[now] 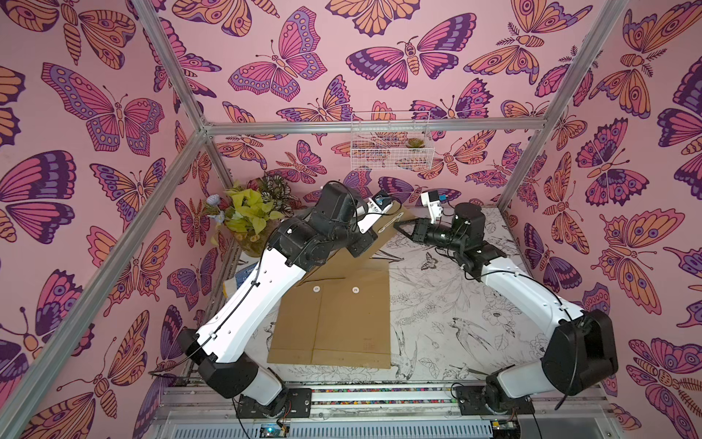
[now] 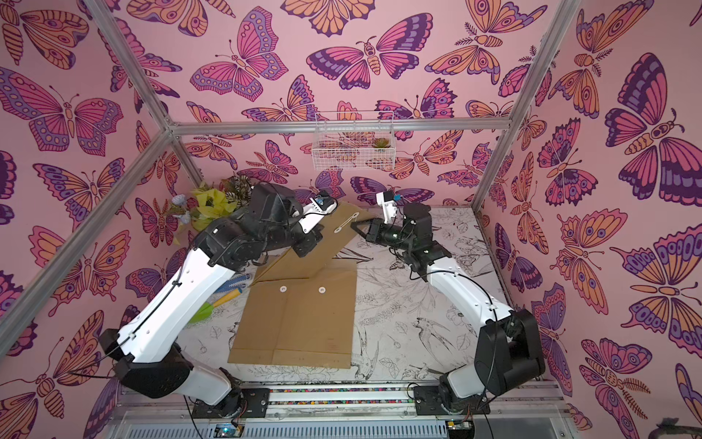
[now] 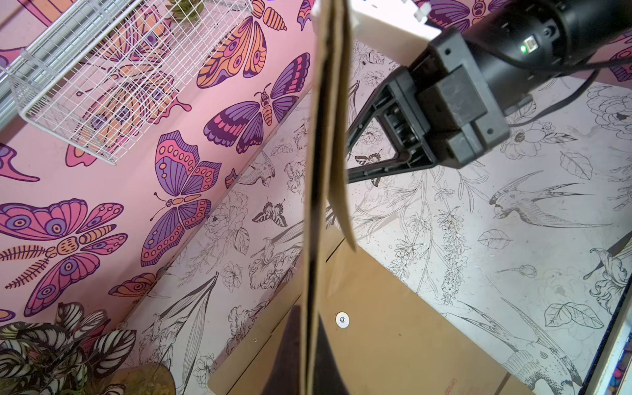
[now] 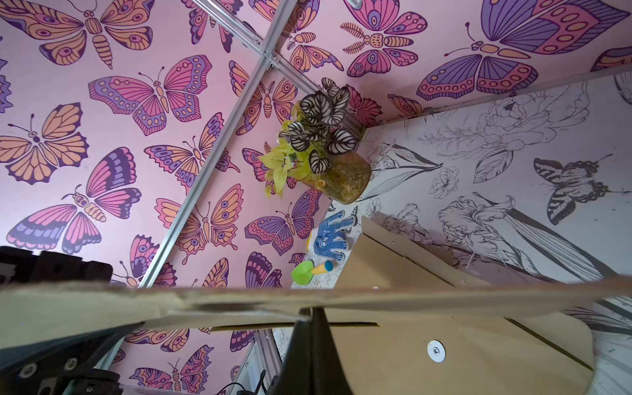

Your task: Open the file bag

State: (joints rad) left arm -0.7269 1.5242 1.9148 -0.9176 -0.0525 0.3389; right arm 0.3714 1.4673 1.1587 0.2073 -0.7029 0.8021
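left tool closed, clamping the raised flap. right tool closed on the same flap at its outer edge. flap stands tilted upward. file bag lies flat on the tabletop, between both arms.

**Butterfly walls around a printed counter**

Pink wallpaper crowded with orange, magenta and purple butterflies covers the back and side walls. Silver aluminium frame bars run up the corners and across the back. A white wire basket hangs at the back bar, with a small succulent inside. The counter bears black-and-white drawings of birds and flowers. Potted foliage fills its far left corner.
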